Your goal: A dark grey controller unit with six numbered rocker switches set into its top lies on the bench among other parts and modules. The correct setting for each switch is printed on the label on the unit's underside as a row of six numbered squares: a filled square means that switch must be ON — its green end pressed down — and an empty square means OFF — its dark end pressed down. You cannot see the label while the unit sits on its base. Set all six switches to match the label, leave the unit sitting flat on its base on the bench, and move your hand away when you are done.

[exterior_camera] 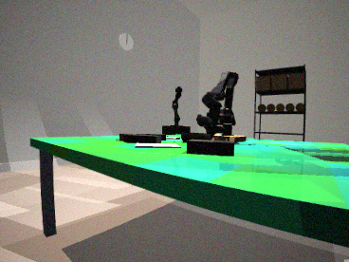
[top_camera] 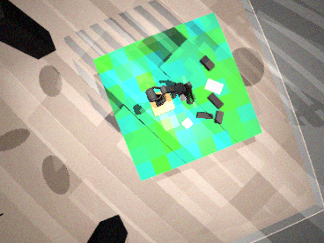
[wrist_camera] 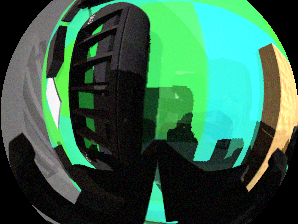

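Note:
The dark grey controller unit [wrist_camera: 132, 95] stands on the bench in the wrist view, left of my fingertips, its long side running up the view. Green patches show between the dark bars of its switch row. I cannot tell which end of each switch is down, and the label is out of sight. My gripper [wrist_camera: 158, 143] is shut and empty, just right of the unit's near end. I cannot tell whether it touches the unit. In the top view the arm covers most of this spot.
A wooden block [wrist_camera: 287, 100] [top_camera: 164, 110] lies on the other side of the gripper. A white plate [top_camera: 214, 86] [exterior_camera: 157, 145] [wrist_camera: 53, 100] and dark modules [top_camera: 207, 62] [top_camera: 215, 100] [top_camera: 204, 115] lie beyond the unit. A small white square [top_camera: 187, 123] also lies on the green bench [top_camera: 163, 165].

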{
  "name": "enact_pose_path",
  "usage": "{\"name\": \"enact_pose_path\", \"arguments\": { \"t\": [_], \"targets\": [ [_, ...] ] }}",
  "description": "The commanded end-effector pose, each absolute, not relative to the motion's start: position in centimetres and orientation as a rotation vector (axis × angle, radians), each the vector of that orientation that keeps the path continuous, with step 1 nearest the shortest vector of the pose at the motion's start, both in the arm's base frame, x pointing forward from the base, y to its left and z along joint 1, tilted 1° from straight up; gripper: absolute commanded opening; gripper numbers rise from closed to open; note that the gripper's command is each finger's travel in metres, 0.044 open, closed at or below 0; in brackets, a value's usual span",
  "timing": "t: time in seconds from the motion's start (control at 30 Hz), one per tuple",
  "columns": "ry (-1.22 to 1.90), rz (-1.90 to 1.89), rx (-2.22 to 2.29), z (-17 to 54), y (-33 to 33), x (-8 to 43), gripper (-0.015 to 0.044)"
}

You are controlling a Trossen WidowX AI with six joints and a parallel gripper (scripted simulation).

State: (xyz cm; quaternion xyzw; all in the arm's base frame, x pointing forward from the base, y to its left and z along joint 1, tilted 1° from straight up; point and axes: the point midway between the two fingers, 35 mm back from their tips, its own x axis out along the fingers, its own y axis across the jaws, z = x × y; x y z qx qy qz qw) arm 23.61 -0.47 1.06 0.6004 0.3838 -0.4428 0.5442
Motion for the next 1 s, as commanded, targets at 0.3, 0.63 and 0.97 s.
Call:
{"name": "enact_pose_path", "arguments": {
  "t": [0.3, 0.63, 0.97],
  "targets": [
    [0.913, -1.059, 1.422, 0.9, -0.6, 24.1, 0.0000],
    [0.913, -1.059, 1.422, 0.9, -0.6, 24.6, 0.0000],
    [0.912, -1.058, 1.422, 1.1, -0.8, 25.9, 0.0000]
  ]
}}
